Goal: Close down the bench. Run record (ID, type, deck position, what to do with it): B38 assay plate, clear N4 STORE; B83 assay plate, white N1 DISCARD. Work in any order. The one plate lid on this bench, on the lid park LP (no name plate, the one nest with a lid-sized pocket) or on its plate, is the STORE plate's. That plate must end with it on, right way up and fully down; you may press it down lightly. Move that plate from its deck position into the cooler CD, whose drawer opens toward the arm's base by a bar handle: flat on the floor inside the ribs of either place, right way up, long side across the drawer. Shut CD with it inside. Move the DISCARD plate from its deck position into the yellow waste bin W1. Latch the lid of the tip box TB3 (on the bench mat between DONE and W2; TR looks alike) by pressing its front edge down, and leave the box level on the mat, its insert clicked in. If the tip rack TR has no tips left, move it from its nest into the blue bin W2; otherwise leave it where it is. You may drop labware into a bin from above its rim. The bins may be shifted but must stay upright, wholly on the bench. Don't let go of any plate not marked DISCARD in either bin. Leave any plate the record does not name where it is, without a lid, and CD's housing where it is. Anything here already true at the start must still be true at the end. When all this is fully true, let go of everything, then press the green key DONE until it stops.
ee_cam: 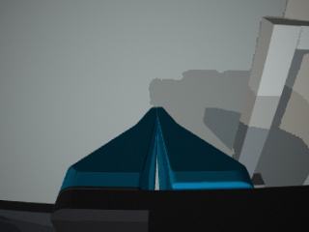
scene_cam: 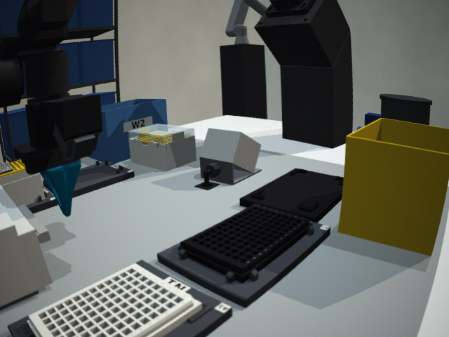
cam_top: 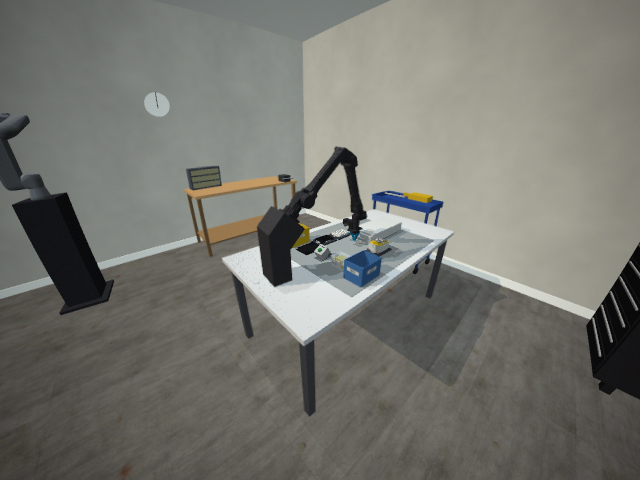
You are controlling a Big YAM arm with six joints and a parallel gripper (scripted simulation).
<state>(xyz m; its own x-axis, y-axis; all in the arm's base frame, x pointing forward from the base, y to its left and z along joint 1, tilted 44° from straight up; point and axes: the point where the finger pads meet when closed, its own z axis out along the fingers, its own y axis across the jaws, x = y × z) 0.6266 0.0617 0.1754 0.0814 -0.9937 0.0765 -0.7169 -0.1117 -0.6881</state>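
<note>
The teal fingers [scene_cam: 66,212] are pressed together on nothing, tip just above the grey mat [scene_cam: 144,217], likely for pushing. The white plate [scene_cam: 116,308] lies at 6 o'clock, the yellow bin [scene_cam: 391,188] at 3.

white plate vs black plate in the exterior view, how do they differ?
The white plate is pale and sits nearest the camera, at the frame's bottom edge. The black plate is dark and sits one nest farther back, nearer the yellow bin. Both are lidless well grids, each lying flat on a dark nest.
</note>
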